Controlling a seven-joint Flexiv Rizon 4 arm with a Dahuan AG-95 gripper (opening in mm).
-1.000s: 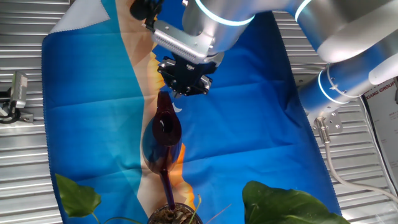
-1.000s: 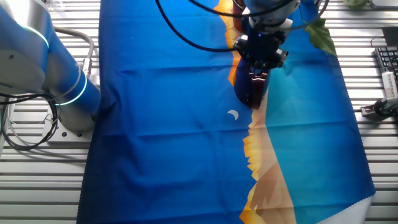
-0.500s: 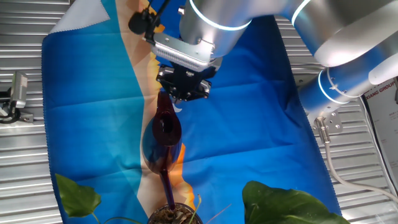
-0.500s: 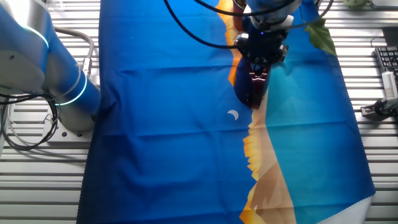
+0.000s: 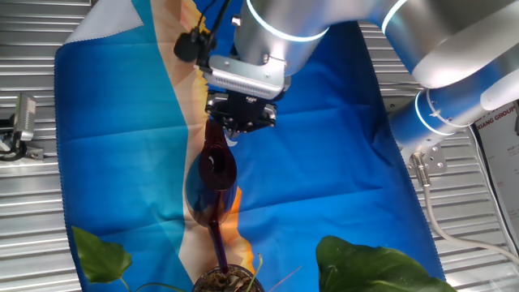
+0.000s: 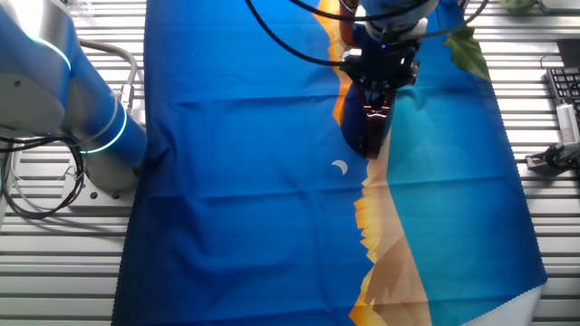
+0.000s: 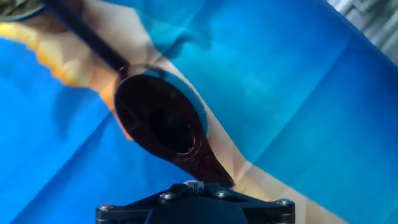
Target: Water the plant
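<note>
plant (image 5: 223, 280): sits at the bottom edge of one fixed view, pot with soil and dry stalks, big leaves either side; looks floppy and fragile, I'd leave it alone and handle only the can (image 5: 214, 174) by its handle.
can: long axis runs from gripper (image 5: 240, 128) to pot, spout tip over the soil.
other fixed view: gripper (image 6: 379, 83) above can (image 6: 369, 127); leaf (image 6: 468, 50) just beyond.
hand view: can (image 7: 160, 124) handle reaches the gripper, spout points away; it's not clamped yet.

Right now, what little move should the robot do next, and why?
Probably line the empty gripper up with the watering vessel's handle. The gripper sits at the vessel's handle end, and the long spout already reaches the pot's brown soil at the frame's bottom edge. Whether water is flowing cannot be seen.
</note>
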